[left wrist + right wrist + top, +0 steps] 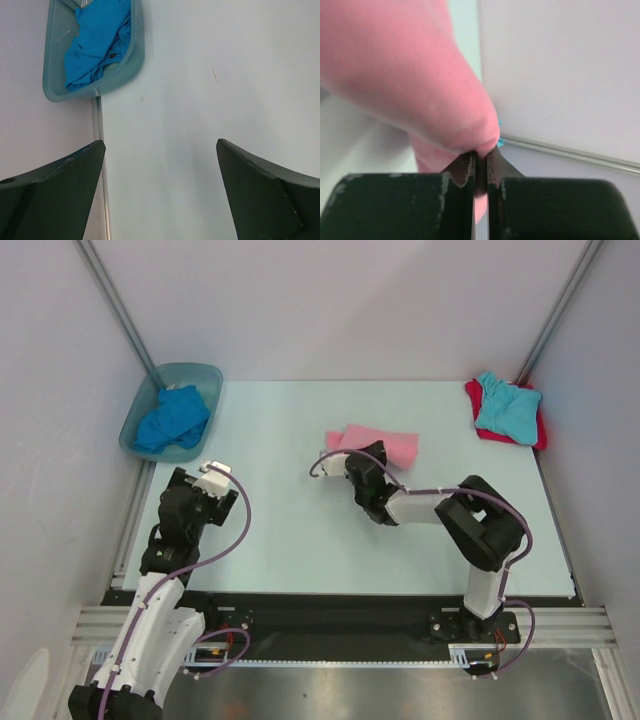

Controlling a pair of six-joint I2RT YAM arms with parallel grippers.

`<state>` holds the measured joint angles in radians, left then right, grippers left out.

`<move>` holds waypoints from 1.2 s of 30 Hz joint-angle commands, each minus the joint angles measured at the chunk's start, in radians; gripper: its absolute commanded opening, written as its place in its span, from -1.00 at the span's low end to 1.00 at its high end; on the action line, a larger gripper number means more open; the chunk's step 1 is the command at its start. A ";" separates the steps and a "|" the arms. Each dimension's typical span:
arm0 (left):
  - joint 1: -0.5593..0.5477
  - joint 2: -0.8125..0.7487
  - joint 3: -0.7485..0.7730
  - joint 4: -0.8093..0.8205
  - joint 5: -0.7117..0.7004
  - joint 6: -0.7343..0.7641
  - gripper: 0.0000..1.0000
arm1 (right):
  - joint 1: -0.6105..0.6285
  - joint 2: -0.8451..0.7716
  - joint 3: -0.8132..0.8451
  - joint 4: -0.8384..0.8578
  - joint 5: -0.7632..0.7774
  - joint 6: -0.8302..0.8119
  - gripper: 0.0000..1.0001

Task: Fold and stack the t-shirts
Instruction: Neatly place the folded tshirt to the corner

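Observation:
The pink t-shirt (385,444) is being lifted, partly folded, over the middle of the table. My right gripper (362,462) is shut on its near edge; in the right wrist view the pink cloth (415,75) bulges out of the closed fingers (465,172). The royal blue t-shirt (172,420) lies crumpled in the tub, also seen in the left wrist view (97,40). The turquoise t-shirt (508,407) lies on the red t-shirt (478,397) at the far right corner. My left gripper (212,476) is open and empty over the table's left part, its fingers (55,185) wide apart.
The blue-green translucent tub (135,425) stands at the far left corner, at the table's left edge; it shows in the left wrist view (125,75). White walls close the back and sides. A metal rail (102,165) runs along the table's left edge.

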<state>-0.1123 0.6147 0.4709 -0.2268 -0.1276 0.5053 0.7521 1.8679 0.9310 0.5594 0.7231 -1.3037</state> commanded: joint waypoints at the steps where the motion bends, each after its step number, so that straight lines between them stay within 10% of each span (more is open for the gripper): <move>1: -0.006 -0.003 0.021 0.023 0.005 -0.002 1.00 | -0.017 -0.090 0.071 0.089 0.026 -0.089 -1.00; 19: -0.006 0.005 0.020 0.023 0.002 0.001 1.00 | -0.377 -0.079 0.327 0.146 -0.154 -0.247 -1.00; 36: -0.006 -0.006 0.005 0.015 -0.009 0.013 1.00 | -0.741 0.290 0.874 0.103 -0.358 -0.313 -1.00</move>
<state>-0.1131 0.6273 0.4709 -0.2272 -0.1368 0.5072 0.0399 2.1372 1.6867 0.6193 0.4210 -1.5623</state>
